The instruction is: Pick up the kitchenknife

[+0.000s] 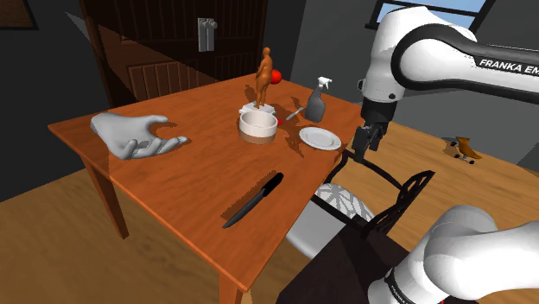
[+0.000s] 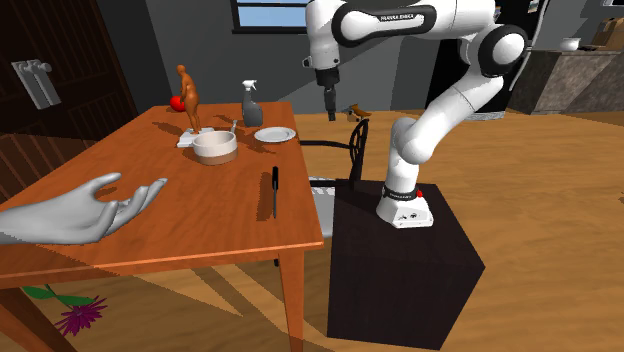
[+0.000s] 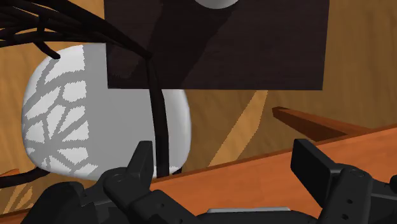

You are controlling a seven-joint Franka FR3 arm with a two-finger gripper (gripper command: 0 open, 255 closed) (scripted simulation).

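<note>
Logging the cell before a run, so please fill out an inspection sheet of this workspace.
Surface: wooden table, level.
Job's things: black kitchen knife lying flat near the table's stand-side edge, untouched.
Clutter: grey hand sculpture, white bowl, brown figurine, spray bottle, white plate.
Grippers: claw open, holding nothing, off the table's edge above the chair.
Cables: nothing seen.
Surroundings: black stand, wooden floor, window.

Parted fingers (black) above table edge; probably cushion beyond.
</note>
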